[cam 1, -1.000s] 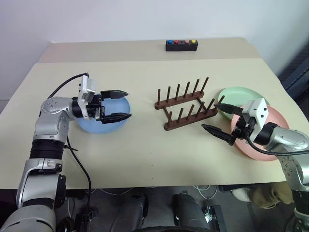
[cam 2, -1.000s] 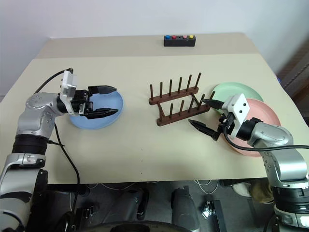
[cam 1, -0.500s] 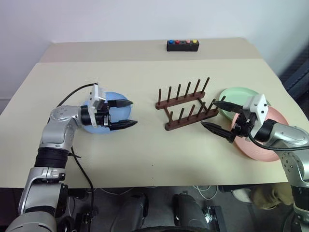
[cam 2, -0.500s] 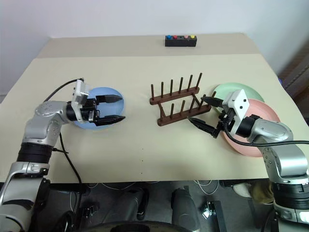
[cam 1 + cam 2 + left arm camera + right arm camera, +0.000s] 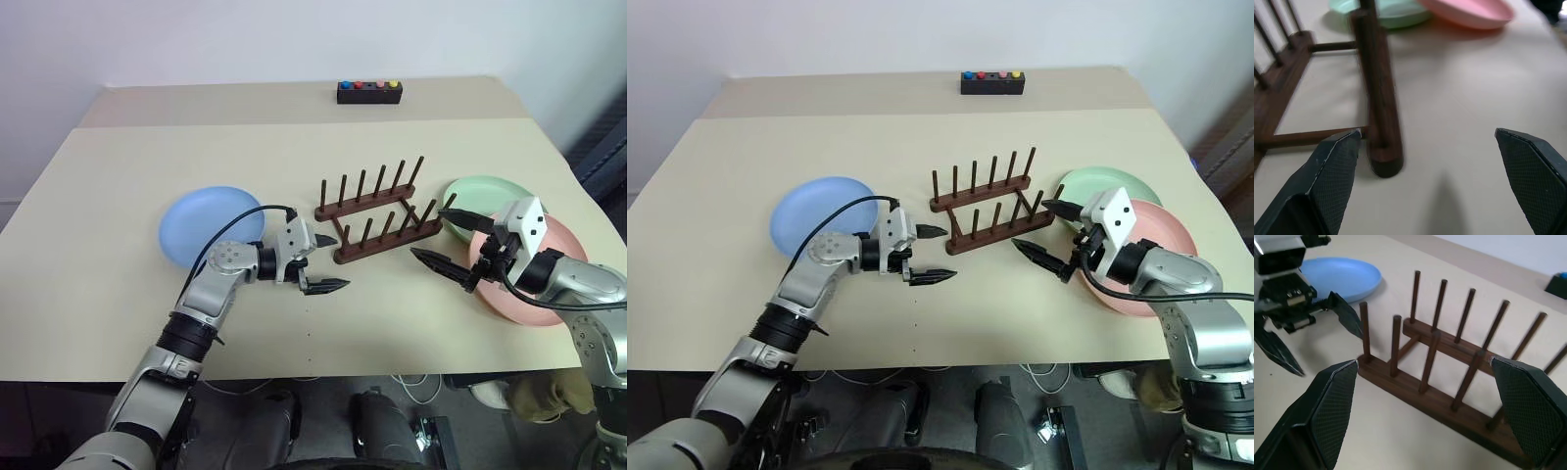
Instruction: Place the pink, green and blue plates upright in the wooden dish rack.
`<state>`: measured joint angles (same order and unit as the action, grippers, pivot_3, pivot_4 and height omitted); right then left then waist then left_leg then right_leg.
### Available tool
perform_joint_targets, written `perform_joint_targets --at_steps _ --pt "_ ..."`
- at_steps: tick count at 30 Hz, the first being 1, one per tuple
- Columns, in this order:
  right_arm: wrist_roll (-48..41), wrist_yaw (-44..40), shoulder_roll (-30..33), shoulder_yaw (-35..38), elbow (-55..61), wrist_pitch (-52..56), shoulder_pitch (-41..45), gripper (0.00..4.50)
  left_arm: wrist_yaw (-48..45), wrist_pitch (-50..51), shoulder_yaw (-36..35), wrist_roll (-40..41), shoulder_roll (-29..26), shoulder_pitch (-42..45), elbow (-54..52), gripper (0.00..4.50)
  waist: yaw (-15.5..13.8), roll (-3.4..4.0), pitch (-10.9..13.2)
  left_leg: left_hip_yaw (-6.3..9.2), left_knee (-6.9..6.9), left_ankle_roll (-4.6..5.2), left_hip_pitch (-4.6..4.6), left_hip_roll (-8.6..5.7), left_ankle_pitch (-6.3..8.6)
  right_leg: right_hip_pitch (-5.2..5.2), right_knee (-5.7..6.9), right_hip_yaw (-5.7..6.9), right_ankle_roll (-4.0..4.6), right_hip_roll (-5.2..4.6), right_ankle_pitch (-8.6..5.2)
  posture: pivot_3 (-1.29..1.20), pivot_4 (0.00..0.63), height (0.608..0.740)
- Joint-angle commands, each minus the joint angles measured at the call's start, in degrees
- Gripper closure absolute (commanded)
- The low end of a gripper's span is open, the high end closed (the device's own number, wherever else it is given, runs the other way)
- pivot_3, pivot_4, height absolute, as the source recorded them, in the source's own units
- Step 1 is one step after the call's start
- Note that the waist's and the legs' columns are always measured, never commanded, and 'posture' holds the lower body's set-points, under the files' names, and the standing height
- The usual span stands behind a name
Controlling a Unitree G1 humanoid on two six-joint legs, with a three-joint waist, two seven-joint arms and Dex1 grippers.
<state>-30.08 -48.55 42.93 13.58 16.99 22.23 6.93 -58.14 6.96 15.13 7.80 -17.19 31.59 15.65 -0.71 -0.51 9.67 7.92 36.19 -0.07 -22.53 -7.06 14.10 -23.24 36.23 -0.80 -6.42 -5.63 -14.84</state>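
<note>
Head view: wooden dish rack (image 5: 377,214) lengthwise left-right

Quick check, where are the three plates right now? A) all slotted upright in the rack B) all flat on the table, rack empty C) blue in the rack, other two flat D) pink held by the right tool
B: the blue plate lies flat left of the rack, the green plate and pink plate lie flat to its right, and no plate stands between its pegs.

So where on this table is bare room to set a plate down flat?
Bare: the wide strip between the dark wooden peg rack and the black button box; also the near-left corner below the round blue plate. Crowded: rack to overlapping green and pink plates.
</note>
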Motion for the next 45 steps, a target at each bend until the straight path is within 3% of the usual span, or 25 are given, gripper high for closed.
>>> perform_joint_targets --at_steps 1,10,13,18,19,25,36,45 --pt "-0.95 1.36 0.01 2.81 4.12 -0.06 -1.11 0.06 6.49 1.04 0.44 -2.51 3.27 0.95 0.2 0.0 -0.11 0.0 0.0 0.0 0.01 0.0 0.0 0.0 0.0 0.0 0.01 0.0 0.0 0.01 0.0 0.0 0.15 0.74" --pt "-0.84 3.36 -0.04 3.71 5.74 0.13 -2.5 0.06 11.14 6.98 2.57 -5.33 7.08 0.65 2.15 0.0 -0.09 -0.01 0.0 -0.03 0.07 0.01 0.01 -0.01 0.0 0.05 0.0 -0.01 -0.09 0.03 0.05 0.0 0.15 0.74" --pt "-0.9 3.65 0.06 4.44 6.16 0.01 -3.51 0.0 12.57 9.1 1.95 -5.44 7.86 1.18 2.77 0.89 -0.16 -0.01 0.0 -0.03 0.08 0.01 0.01 -0.01 0.0 0.06 0.01 -0.01 -0.09 0.04 0.05 0.0 0.15 0.74" --pt "-0.95 3.78 0.06 5.22 6.07 -0.16 -4.08 0.0 14.32 10.25 1.74 -6.11 7.78 1.02 2.83 3.46 -0.13 0.0 -0.01 -0.04 0.08 0.01 0.02 -0.02 0.0 0.08 0.0 -0.01 -0.1 0.05 0.05 0.0 0.15 0.74" --pt "-0.82 3.82 0.02 5.26 6.05 -0.3 -4.23 0.0 14.52 10.42 1.67 -6.11 7.8 1.08 2.81 3.75 -0.12 0.0 -0.01 -0.04 0.08 0.01 0.03 -0.02 0.0 0.08 0.0 -0.01 -0.1 0.04 0.05 0.0 0.15 0.74" --pt "-1.57 3.2 -0.1 7.05 6.41 -0.95 -6.11 0.0 13.08 10.06 1.01 -4.84 7.18 2.48 2.5 3.74 -0.11 0.0 -0.01 -0.05 0.12 0.0 0.06 -0.01 0.0 0.11 0.01 -0.01 -0.09 0.04 0.06 0.0 0.15 0.74" --pt "-6.9 -7.3 5.62 17.62 6.83 1.63 -17.33 0.0 6.07 9.49 0.2 -1.79 4.24 4.5 -1.97 3.74 -0.1 -0.01 0.0 -0.06 0.07 0.01 0.05 -0.02 0.0 0.09 0.0 -0.01 -0.09 0.05 0.06 0.0 0.15 0.74" --pt "-11.42 -10.5 7.73 24.09 8.06 5.73 -20.79 0.0 -10.44 4.67 0.58 3.23 -6.01 2.26 -8.26 3.74 -0.09 -0.01 0.0 -0.12 0.11 0.01 0.05 0.05 0.0 0.09 0.0 -0.07 -0.06 0.04 0.07 0.0 0.15 0.74"
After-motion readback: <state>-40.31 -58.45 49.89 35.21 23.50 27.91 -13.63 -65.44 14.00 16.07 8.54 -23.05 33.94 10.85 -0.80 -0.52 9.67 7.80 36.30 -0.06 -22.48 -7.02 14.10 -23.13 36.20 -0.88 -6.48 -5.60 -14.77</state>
